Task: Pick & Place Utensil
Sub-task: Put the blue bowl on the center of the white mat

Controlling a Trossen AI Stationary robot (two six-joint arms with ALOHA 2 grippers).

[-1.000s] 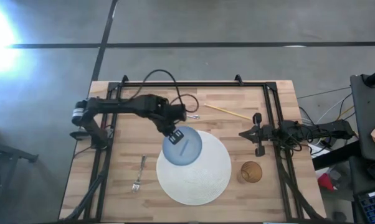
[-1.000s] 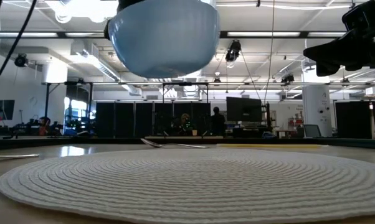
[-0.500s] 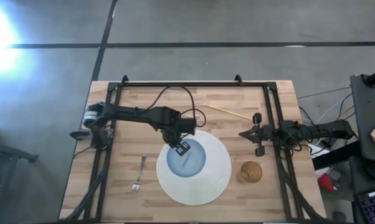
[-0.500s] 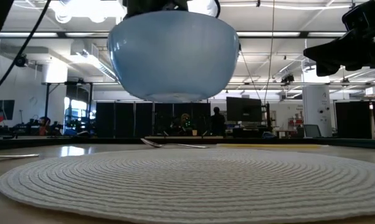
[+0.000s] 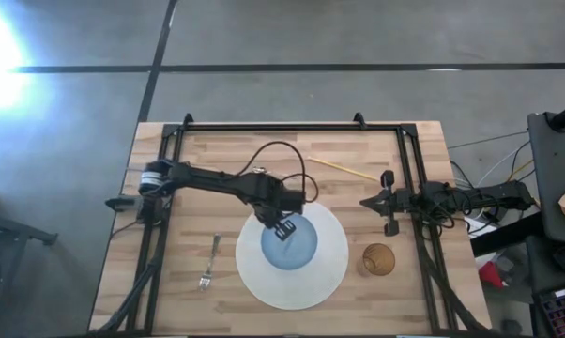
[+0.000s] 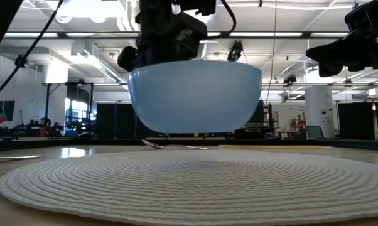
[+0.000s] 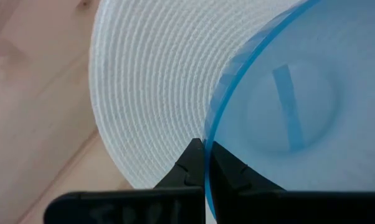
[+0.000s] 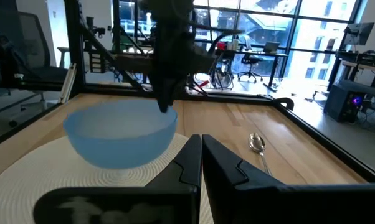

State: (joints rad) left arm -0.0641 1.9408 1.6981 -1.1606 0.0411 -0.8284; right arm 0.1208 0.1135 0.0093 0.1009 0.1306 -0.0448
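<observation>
A light blue bowl (image 5: 290,249) hangs upright over the middle of a round white woven placemat (image 5: 322,279). My left gripper (image 5: 284,226) is shut on the bowl's rim, reaching in from the table's left. In the low view the bowl (image 6: 195,99) shows a small gap above the mat (image 6: 189,182). My right gripper (image 5: 388,203) waits shut near the table's right side, touching nothing. A spoon (image 8: 257,144) lies on the wood beyond the mat. A fork (image 5: 207,262) lies left of the mat. My left gripper holds the bowl by its rim on the far side (image 7: 205,146). One finger (image 7: 223,169) is inside the bowl and the other (image 7: 189,167) outside. The fingers come from above, pointing down. The bowl stays upright and lifted just clear of the mat.
An amber cup (image 5: 378,260) stands right of the mat near the table's near-right corner. A thin yellow chopstick (image 5: 343,169) lies on the far side of the table. A black frame rail (image 5: 292,125) runs around the table top. Bare wood lies along the near edge.
My left gripper has carried the bowl from the mat's far-left edge toward the table's near and right sides, to over the mat's middle. It has also come down, so the bowl now hangs much closer to the mat. The grip stayed shut.
</observation>
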